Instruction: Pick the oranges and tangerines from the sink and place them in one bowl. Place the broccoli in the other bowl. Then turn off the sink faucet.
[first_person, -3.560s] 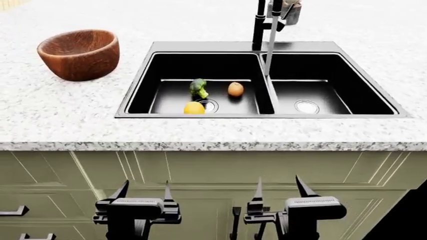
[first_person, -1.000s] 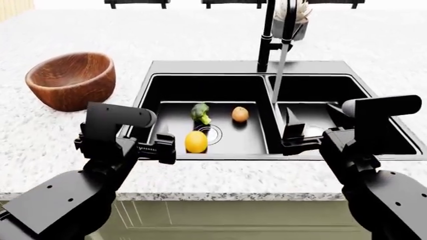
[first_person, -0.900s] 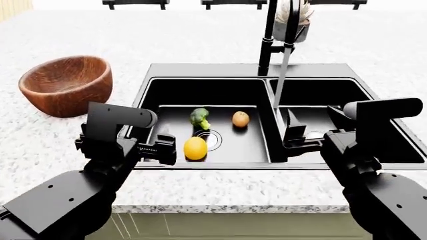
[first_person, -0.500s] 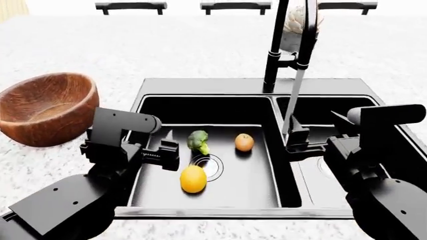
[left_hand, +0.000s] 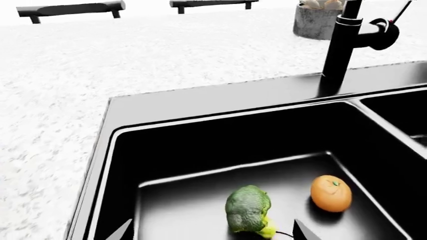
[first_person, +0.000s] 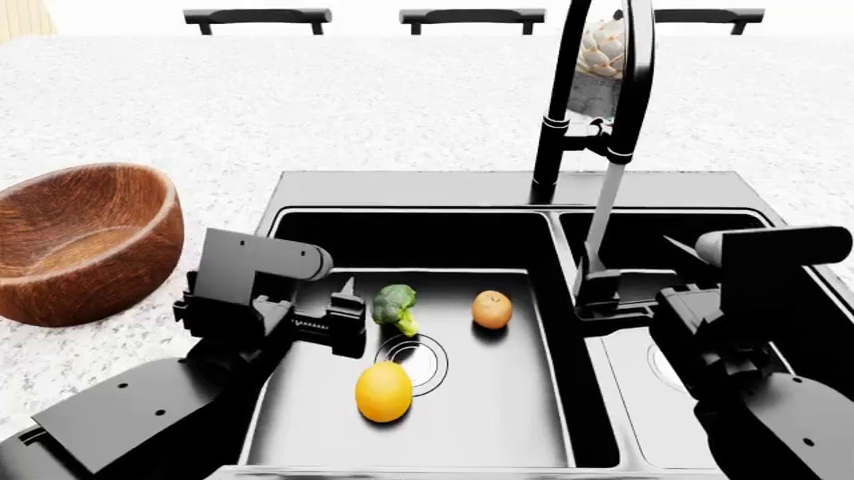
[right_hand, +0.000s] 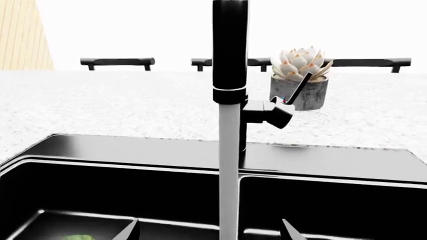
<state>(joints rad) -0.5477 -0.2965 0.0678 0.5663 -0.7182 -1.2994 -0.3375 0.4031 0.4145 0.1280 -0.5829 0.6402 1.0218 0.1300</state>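
Your left claw (first_person: 344, 315) hangs over the left edge of the sink's (first_person: 400, 190) left basin, its jaws spread apart and holding nothing; in the left wrist view only the two fingertips (left_hand: 125, 231) show, wide apart. Just right of that claw lies the broccoli (first_person: 395, 307) on the basin floor, crown toward the far side, pale stalk toward the near side. Right of the broccoli, apart from it, sits the deeper orange fruit (first_person: 493, 309) with a green stem spot. Nearer to you, beside the round silver drain (first_person: 416, 362), sits the yellow-orange fruit (first_person: 383, 391), touching neither of the others. Your right claw (first_person: 597, 290) hovers above the centre divider, at the left edge of the right basin, jaws likewise parted and empty. Directly beyond it rises the sink faucet (first_person: 577, 110), tall and black, with a stream of water (right_hand: 229, 170) falling from the spout toward the right basin; its small side lever (right_hand: 299, 90) is tilted up. Behind the faucet, on the worktop (first_person: 267, 110), stands a potted succulent (right_hand: 299, 79). Well to the left of the sink, on the same speckled worktop, the brown wooden bowl (first_person: 80, 240) sits upright with nothing visible inside.
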